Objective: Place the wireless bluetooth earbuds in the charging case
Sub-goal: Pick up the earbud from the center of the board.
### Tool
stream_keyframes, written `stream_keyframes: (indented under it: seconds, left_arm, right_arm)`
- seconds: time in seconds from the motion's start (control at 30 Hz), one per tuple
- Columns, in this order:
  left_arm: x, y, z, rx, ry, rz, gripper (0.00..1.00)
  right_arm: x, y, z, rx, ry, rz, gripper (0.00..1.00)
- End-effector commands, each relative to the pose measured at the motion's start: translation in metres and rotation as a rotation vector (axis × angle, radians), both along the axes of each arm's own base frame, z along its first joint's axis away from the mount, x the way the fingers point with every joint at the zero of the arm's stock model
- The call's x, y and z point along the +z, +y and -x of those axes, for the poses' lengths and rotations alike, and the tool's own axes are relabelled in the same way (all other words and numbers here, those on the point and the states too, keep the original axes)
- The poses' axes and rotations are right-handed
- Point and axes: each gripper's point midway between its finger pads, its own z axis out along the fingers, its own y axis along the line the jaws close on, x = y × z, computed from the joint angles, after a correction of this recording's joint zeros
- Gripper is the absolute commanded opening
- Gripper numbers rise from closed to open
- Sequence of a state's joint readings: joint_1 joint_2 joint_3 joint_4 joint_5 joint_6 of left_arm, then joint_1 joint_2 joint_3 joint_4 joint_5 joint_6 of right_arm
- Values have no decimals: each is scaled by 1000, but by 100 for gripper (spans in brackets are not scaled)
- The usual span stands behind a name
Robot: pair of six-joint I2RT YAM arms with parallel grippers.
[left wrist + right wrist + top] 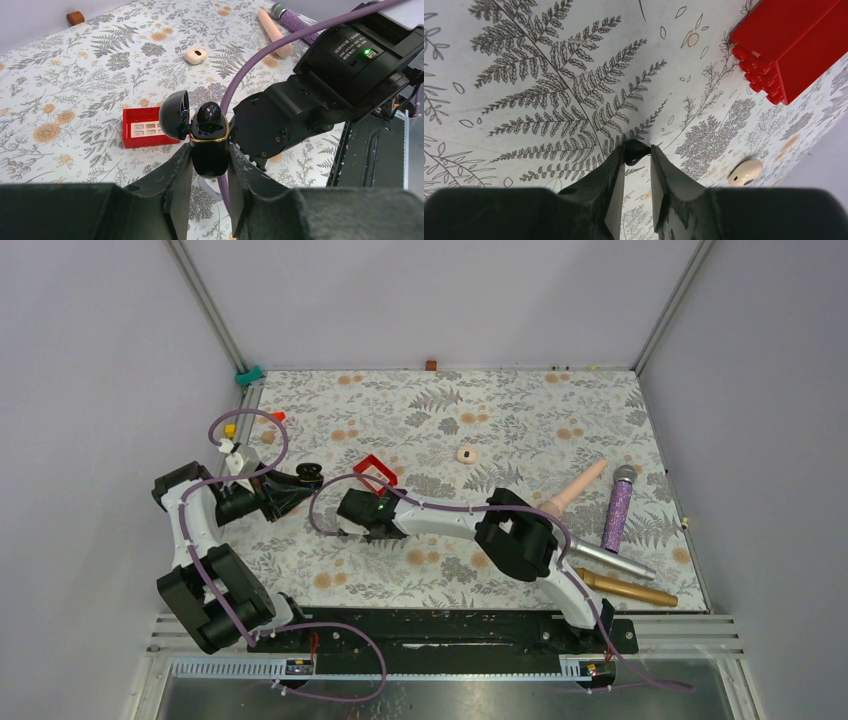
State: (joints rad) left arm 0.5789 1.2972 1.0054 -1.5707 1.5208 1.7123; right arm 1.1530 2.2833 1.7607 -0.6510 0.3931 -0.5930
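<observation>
Pinching a tiny black earbud (635, 151) against the patterned table (500, 410), the right gripper (635, 165) has its jaws clenched on it at the very fingertips, just beside the red box (794, 45). The left gripper (210, 165) is clamped on the charging case (210, 145), holding it upright above the table with its lid swung open to the left. A rounded black shape in its top looks like the second earbud (207, 114), already seated. The main risk is that glossy bud: held only at the tips, it could squirt out or twist as it lifts, and then its stem would meet the socket at the wrong angle. The case could also rock in its narrow grip if the bud is pushed down off-centre, or the lid could be knocked. The right arm passes close by the case, so a careless swing might bump it. By count: two earbuds, one black case, one red box, one small beige oval case (196, 55), and what appear to be one microphone and three rods (620, 505) on the right side.
</observation>
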Motion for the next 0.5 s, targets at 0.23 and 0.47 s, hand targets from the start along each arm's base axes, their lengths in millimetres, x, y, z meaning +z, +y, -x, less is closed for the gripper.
stream_keyframes:
  seconds: [0.23,0.47]
  left_arm:
    - [13,-23,5,-71,-53,37,0]
    - [3,-51,13,-227,-8,2,0]
  right_arm:
    - [89,6,29,31,175,-325,20]
    - [191,-25,43,-27,388,-666,21]
